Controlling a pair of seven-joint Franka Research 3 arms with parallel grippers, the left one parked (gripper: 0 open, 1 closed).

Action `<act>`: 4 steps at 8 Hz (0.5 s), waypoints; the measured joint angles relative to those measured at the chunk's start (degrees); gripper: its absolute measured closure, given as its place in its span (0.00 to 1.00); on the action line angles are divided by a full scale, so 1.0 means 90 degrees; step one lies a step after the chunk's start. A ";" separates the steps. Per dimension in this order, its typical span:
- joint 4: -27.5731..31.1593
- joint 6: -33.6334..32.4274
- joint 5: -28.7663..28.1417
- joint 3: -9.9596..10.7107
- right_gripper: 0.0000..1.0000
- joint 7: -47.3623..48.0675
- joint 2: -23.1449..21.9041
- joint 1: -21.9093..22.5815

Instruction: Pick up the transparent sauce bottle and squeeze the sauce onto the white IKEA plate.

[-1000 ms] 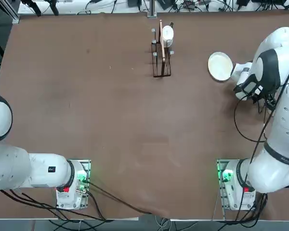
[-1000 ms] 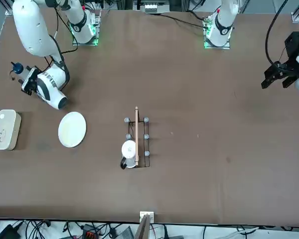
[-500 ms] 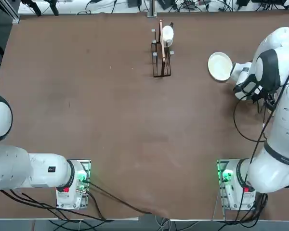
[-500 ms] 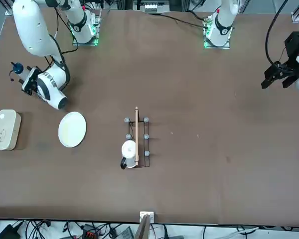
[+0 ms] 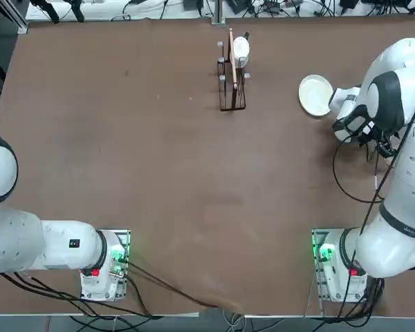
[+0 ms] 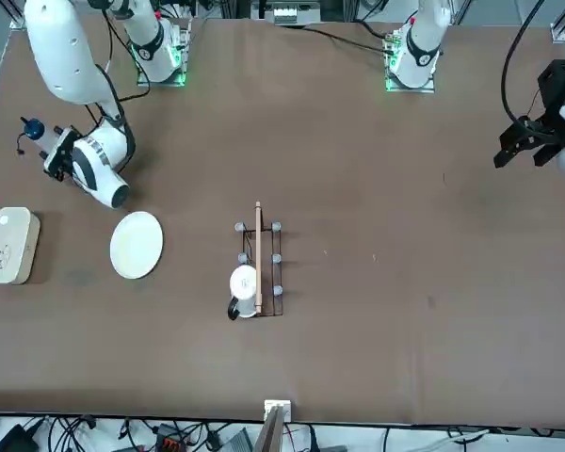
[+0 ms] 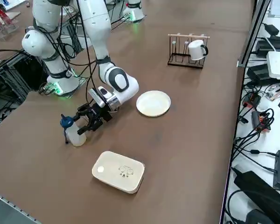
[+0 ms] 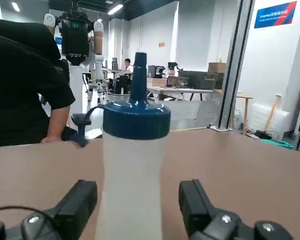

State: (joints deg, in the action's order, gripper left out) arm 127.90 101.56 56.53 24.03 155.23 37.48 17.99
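One transparent sauce bottle [image 8: 134, 170] stands upright between the spread right fingers [image 8: 80, 202]; one white IKEA plate [image 7: 153, 103] nearby.

From overhead, my own forearm covers the transparent sauce bottle [image 8: 134, 170] and part of my right gripper [image 7: 89, 121]. Through my wrist camera the bottle's base drops below the frame edge, and so do the roots of my fingers [image 8: 77, 204] on either side of the bottle; whether the pads touch its wall I can't quite tell. Beyond the bottle, a person's dark sleeve [image 8: 25, 80] is cut off at the frame edge. The white IKEA plate [image 5: 315, 95] has its edge nearest the bottle just beside my wrist
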 joint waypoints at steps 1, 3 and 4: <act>-0.0054 -0.0004 -0.0096 -0.0008 0.00 0.0004 -0.0013 0.0143; -0.0453 -0.0232 -0.0294 -0.0010 0.00 -0.0010 -0.0164 0.0420; -0.0785 -0.0360 -0.0580 -0.0015 0.00 -0.0177 -0.0270 0.0532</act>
State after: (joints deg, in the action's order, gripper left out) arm 120.83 98.32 51.32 23.89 153.64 35.06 22.78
